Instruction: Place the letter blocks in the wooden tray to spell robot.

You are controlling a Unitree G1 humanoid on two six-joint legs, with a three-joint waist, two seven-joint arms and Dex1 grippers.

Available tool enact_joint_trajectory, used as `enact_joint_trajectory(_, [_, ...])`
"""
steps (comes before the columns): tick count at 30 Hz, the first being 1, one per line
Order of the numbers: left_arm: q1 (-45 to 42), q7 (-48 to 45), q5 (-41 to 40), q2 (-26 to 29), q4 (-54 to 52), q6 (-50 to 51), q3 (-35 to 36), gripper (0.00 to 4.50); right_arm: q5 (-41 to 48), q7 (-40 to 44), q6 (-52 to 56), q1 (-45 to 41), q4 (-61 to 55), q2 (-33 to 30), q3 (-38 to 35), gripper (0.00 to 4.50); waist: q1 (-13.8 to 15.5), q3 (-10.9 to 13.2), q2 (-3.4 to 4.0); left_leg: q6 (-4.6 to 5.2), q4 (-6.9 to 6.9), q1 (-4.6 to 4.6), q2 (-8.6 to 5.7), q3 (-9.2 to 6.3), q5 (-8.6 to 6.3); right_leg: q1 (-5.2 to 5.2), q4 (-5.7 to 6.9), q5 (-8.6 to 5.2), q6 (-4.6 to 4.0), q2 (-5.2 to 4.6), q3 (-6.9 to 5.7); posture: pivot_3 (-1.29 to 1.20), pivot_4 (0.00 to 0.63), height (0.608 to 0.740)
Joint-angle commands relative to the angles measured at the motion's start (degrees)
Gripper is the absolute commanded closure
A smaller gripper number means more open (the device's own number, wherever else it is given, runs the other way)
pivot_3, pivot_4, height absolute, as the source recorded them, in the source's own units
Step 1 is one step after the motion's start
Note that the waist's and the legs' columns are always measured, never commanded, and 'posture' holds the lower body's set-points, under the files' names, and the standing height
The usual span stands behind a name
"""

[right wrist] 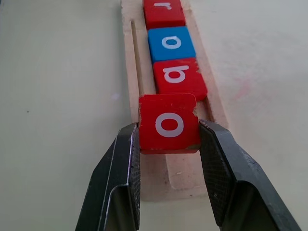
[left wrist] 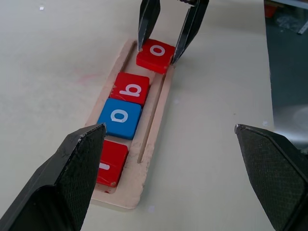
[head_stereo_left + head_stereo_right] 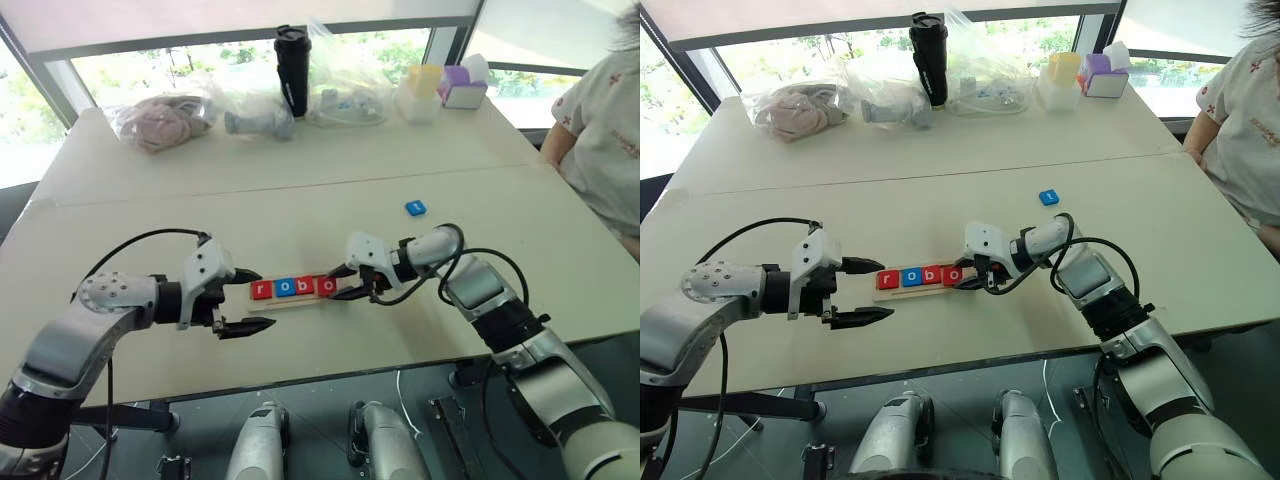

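Over the wooden tray [image 1: 131, 57], right gripper [image 1: 169, 139] clamping red "o" block [image 1: 168, 123] — beside "r-o-b", left gripper [image 3: 243, 301] spread wide.

Looks like an office or lab room set up for robot trials. Two plain beige tables [image 3: 300, 160] pushed together beside big windows [image 3: 200, 60] with greenery outside. Along the far edge, everyday clutter: black tumbler [image 3: 292, 70], plastic bags [image 3: 345, 85], pinkish bundle [image 3: 155, 122], tissue box [image 3: 463, 88]. Seated at the table's right side, a person [image 3: 605, 130]. Under the near edge, loose cables [image 3: 410, 390].
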Motion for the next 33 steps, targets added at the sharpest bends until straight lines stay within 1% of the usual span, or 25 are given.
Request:
enact_joint_trajectory(1, [0.0, 0.7, -1.0, 0.1, -2.2, 0.3, 1.7, 0.00, -0.7, 0.5, -2.6, -2.2, 1.9, 1.2, -0.7, 3.35, 0.0, 0.0, 0.00, 0.00, 0.00, 0.00, 0.00, 0.00, 0.00, 0.00, 0.01, 0.00, 0.00, 0.01, 0.00, 0.00, 0.150, 0.740])
enact_joint_trajectory(10, [0.4, 1.3, -1.5, 0.2, -2.8, 0.8, 2.0, 0.00, -1.6, 1.2, -4.7, -2.9, 5.1, 2.5, -1.4, 3.35, 0.1, 0.0, 0.00, 0.00, 0.01, 0.01, 0.00, 0.00, 0.00, 0.01, 0.02, 0.00, 0.00, 0.00, 0.00, 0.00, 0.150, 0.740])
enact_joint_trajectory(12, [0.4, 1.4, -1.5, 0.3, -2.8, 0.8, 1.9, 0.00, -1.9, 1.1, -5.0, -3.1, 5.8, 2.6, -1.5, 2.32, 0.1, 0.0, 0.00, 0.00, 0.01, 0.01, 0.00, 0.00, 0.00, 0.02, 0.02, 0.00, 0.00, 0.00, 0.00, 0.00, 0.150, 0.740])
enact_joint_trajectory(14, [0.2, 1.5, -1.5, 0.3, -2.8, 0.8, 1.8, 0.00, -2.1, 1.1, -5.3, -3.3, 6.2, 2.6, -1.7, 1.42, 0.1, 0.0, 0.00, 0.00, 0.01, 0.01, 0.00, 0.00, 0.00, 0.02, 0.03, 0.00, 0.00, 0.00, 0.00, 0.00, 0.150, 0.740])
enact_joint_trajectory(15, [0.1, 1.5, -1.6, 0.3, -2.7, 0.8, 1.8, 0.00, -2.1, 1.2, -5.4, -3.4, 6.4, 2.6, -1.8, 0.78, 0.1, 0.0, 0.00, 0.00, 0.01, 0.02, 0.00, 0.00, 0.00, 0.02, 0.03, 0.00, 0.00, 0.00, 0.00, 0.00, 0.150, 0.740])
enact_joint_trajectory(16, [0.1, 1.6, -1.6, 0.2, -2.7, 0.8, 1.8, 0.00, -2.2, 1.2, -5.4, -3.4, 6.4, 2.6, -1.9, 0.32, 0.1, 0.0, 0.00, 0.00, 0.01, 0.01, 0.00, 0.00, 0.00, 0.02, 0.03, 0.00, 0.00, 0.00, 0.00, 0.00, 0.150, 0.740])
enact_joint_trajectory(17, [0.0, 1.6, -1.6, 0.2, -2.7, 0.8, 1.7, 0.00, -2.2, 1.2, -5.4, -3.4, 6.4, 2.6, -2.0, 0.06, 0.1, 0.0, 0.00, 0.00, 0.01, 0.02, 0.00, 0.00, 0.00, 0.02, 0.03, 0.00, 0.00, 0.00, 0.00, 0.00, 0.150, 0.740])
enact_joint_trajectory(22, [-0.3, 1.7, -1.6, 0.2, -2.5, 0.7, 1.5, 0.00, -2.0, 0.3, -5.3, -3.6, 5.9, 2.9, -2.9, 0.06, 0.1, 0.0, 0.00, 0.00, 0.01, 0.02, 0.00, 0.00, 0.00, 0.02, 0.03, 0.01, 0.00, 0.00, 0.00, 0.00, 0.150, 0.740])
enact_joint_trajectory(28, [-0.4, 1.7, -1.5, 0.1, -2.2, 0.5, 1.4, 0.00, -0.6, -0.8, -3.4, -3.9, 4.3, 2.8, -5.6, 0.06, 0.1, 0.0, 0.00, 0.00, 0.01, 0.01, 0.00, 0.00, 0.00, 0.02, 0.03, 0.01, 0.00, 0.00, 0.00, 0.00, 0.150, 0.740])
enact_joint_trajectory(33, [-0.9, 1.5, -1.2, -0.2, -1.5, 0.2, 0.9, 0.00, -3.4, -3.0, -6.3, -3.3, 6.5, 3.4, -4.8, 0.06, 0.0, 0.0, 0.00, 0.00, 0.01, 0.02, 0.00, 0.00, 0.00, 0.01, 0.03, 0.00, 0.00, 0.01, 0.00, 0.00, 0.150, 0.740])
